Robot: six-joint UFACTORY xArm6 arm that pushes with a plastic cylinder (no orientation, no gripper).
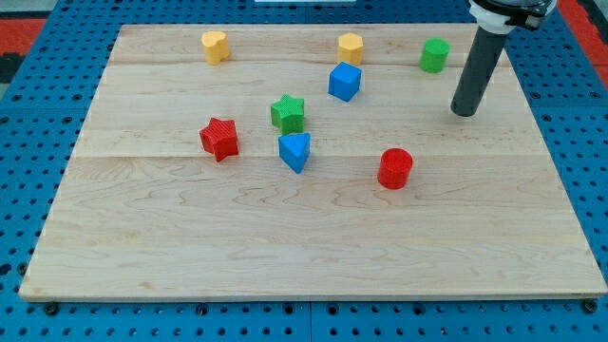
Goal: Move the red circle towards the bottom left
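The red circle (394, 168) stands on the wooden board (313, 256) right of centre. My tip (464, 112) is up and to the right of it, well apart, near the board's right side. A blue triangle (294, 151) lies left of the red circle, with a green star (288, 113) just above it and a red star (219, 139) further left.
A blue cube (345, 82) sits above centre. A yellow heart (216, 46) and a yellow hexagon (351, 47) stand near the top edge. A green cylinder (435, 55) is at the top right, left of the rod. Blue pegboard surrounds the board.
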